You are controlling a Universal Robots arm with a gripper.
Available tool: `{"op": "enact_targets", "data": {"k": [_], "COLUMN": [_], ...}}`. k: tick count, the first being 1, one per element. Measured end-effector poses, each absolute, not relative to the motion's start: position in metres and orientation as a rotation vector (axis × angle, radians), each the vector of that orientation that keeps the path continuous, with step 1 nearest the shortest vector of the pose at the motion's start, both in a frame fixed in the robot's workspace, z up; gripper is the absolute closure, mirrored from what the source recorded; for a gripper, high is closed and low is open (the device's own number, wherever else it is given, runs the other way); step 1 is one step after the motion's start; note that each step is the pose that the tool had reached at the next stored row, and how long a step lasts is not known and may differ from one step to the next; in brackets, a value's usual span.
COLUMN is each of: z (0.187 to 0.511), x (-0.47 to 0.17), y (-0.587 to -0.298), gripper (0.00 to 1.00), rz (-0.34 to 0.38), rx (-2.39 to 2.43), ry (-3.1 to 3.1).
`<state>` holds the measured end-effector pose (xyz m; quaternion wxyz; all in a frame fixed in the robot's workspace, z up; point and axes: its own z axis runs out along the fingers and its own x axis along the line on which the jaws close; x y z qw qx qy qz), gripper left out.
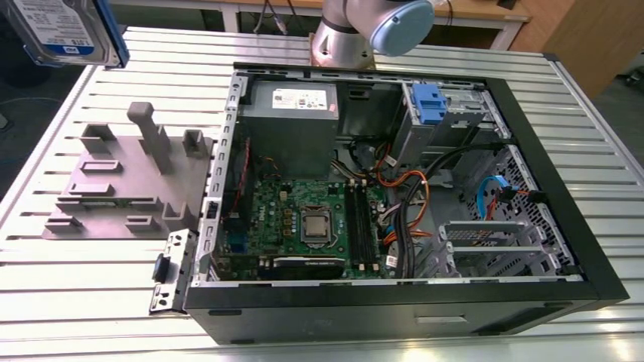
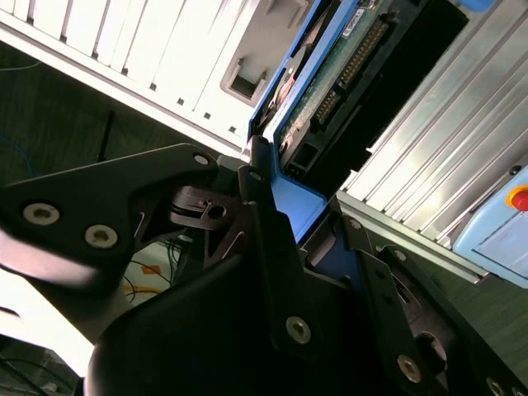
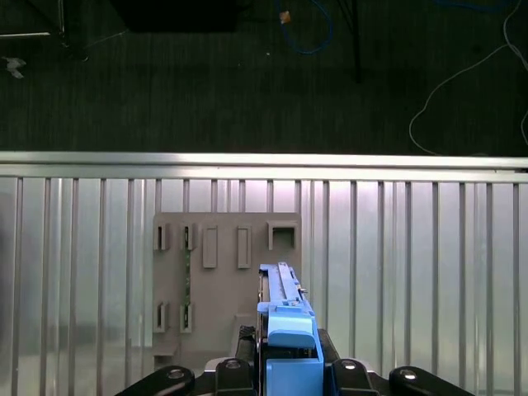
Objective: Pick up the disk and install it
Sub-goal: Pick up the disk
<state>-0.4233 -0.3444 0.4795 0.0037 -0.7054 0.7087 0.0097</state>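
Disk (image 1: 62, 30) clamped edge-on between black fingers (image 2: 268, 239), in the air.
Exterior view: the disk hangs at the exterior view's upper left, cut off by the frame, well apart from the open computer case (image 1: 403, 188) on the slatted table (image 1: 90, 294). Second wrist view: the fingers press its blue side rail (image 2: 290, 202); much of the disk is hidden. First wrist view: the disk stands between the fingers, above a grey fixture plate (image 3: 223, 289).
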Motion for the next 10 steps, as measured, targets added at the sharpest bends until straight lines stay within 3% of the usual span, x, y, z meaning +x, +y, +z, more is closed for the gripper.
{"op": "enact_targets", "data": {"k": [10], "z": [0.4795], "x": [-0.42], "y": [-0.3482], "gripper": [0.64], "rz": [0.03], "rx": [-2.211], "ry": [2.221]}}
